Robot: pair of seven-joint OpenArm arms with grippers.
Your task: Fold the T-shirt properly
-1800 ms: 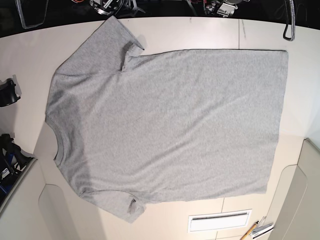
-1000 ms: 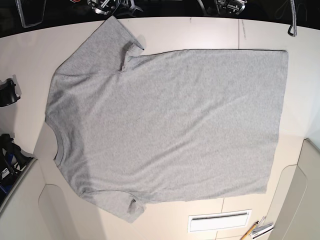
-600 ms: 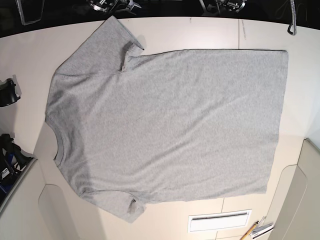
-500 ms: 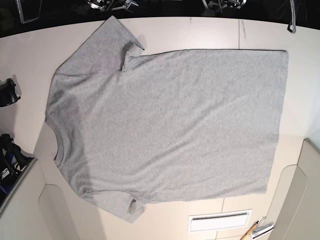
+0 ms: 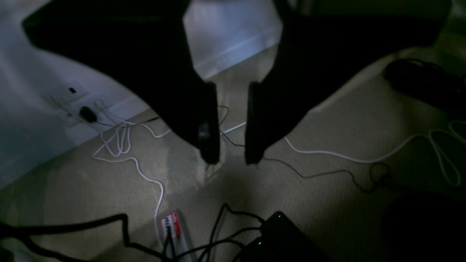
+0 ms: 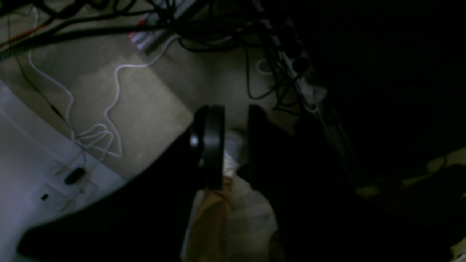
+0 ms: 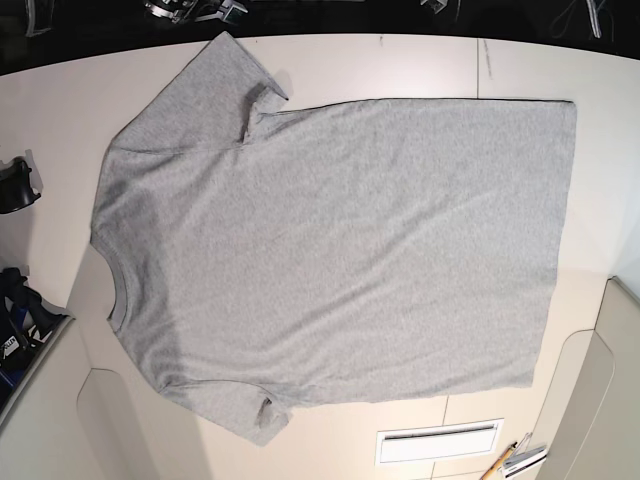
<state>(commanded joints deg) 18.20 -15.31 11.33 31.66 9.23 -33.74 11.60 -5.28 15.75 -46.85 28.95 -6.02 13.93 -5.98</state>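
The T-shirt [image 7: 330,250] lies spread flat on the white table [image 7: 40,110] with its plain grey side up. Its collar [image 7: 118,295] is at the left and its hem at the right. One sleeve [image 7: 225,75] points to the far edge, the other [image 7: 245,410] to the near edge. Both arms are back beyond the far table edge, off the shirt. My left gripper [image 5: 232,158] hangs over the floor with a narrow gap and nothing in it. My right gripper [image 6: 235,109] is likewise slightly parted and empty, also over the floor.
Black clamps [image 7: 15,185] and gear [image 7: 20,315] sit at the table's left edge. A white slotted plate [image 7: 440,440] and pens [image 7: 515,460] lie near the front. Cables [image 5: 123,145] and a black box [image 5: 280,236] litter the floor behind the table.
Both arms have drawn further back past the far edge, leaving only slivers in the base view. The T-shirt has not moved.
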